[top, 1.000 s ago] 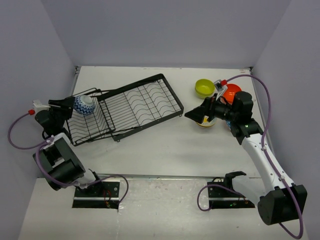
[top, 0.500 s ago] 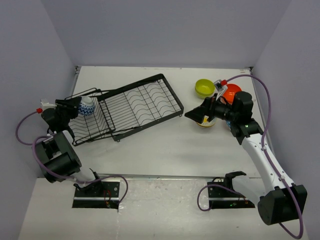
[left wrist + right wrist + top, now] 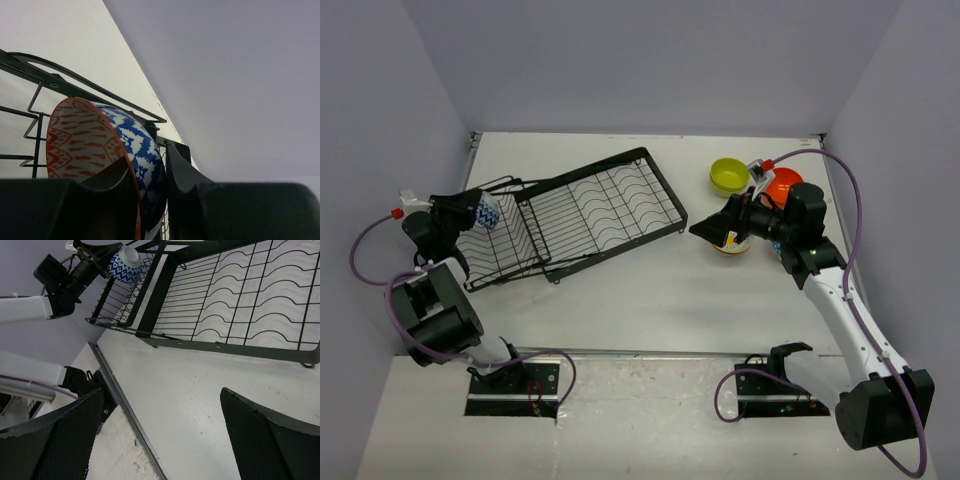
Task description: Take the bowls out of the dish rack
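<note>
The black wire dish rack [image 3: 595, 205] lies slantwise at mid-left. In its small end basket a blue-and-white bowl [image 3: 488, 211] stands on edge. My left gripper [image 3: 478, 209] is shut on its wall. In the left wrist view one finger presses the bowl's [image 3: 125, 137] red-patterned inside and the other finger [image 3: 187, 175] its blue outside, with rack wire [image 3: 40, 90] behind. My right gripper [image 3: 715, 230] hangs open over the table [image 3: 200, 390], holding nothing. It covers part of a cream bowl [image 3: 733, 246]. The right wrist view shows the rack [image 3: 240, 300] and the held bowl [image 3: 125, 262] from afar.
A lime green bowl [image 3: 728, 175] and an orange-red bowl [image 3: 783, 184] sit on the table at the back right, behind the right gripper. Purple walls enclose the table on three sides. A metal strip [image 3: 640, 352] marks the near table edge.
The left jaws have closed on the blue-and-white bowl's wall. The bowl has shifted left in the basket and turned on edge. The right arm has not moved.
</note>
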